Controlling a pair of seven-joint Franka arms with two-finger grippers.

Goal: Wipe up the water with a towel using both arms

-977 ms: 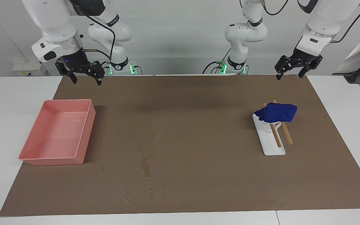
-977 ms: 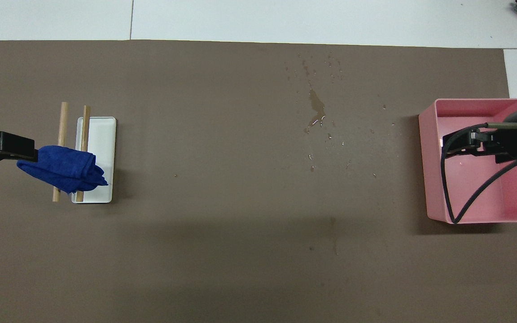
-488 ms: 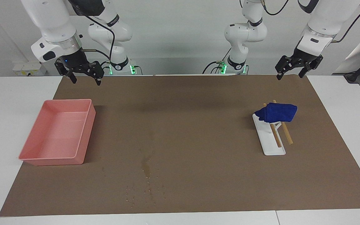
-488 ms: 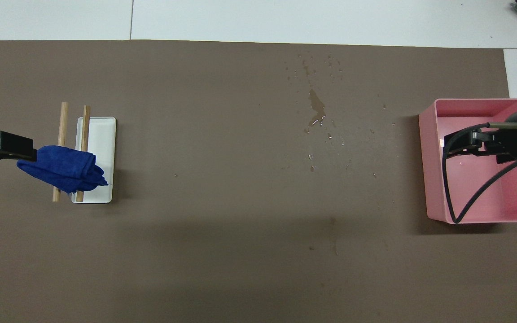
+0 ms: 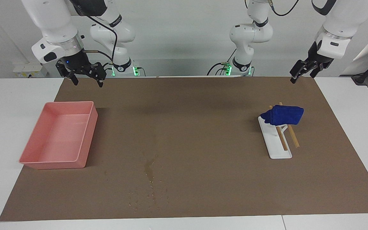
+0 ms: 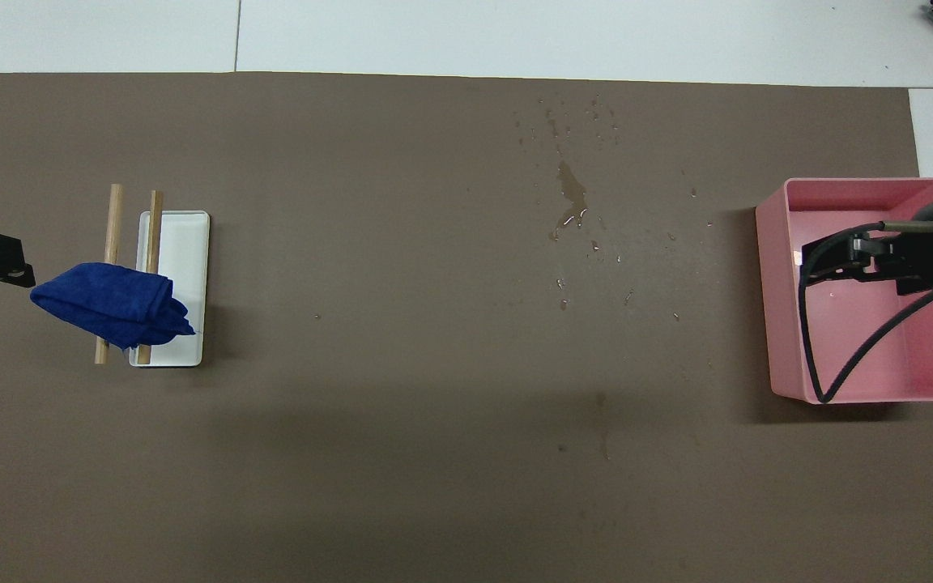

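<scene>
Softly bunched blue towel on wooden dowels — glossy water streak; right tool fingers apart, left tool unclear.

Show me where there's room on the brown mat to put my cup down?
The biggest bare patch of the mat runs between the pink tray and the white rack that carries the blue towel. Avoid the water, a wet streak with droplets farther from the robots.

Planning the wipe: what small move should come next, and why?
Probably lower the left gripper onto the towel. The towel lies draped on the rack's wooden rods, unheld, the water is unwiped, and the right gripper waits, open, over the mat by the pink tray.
</scene>
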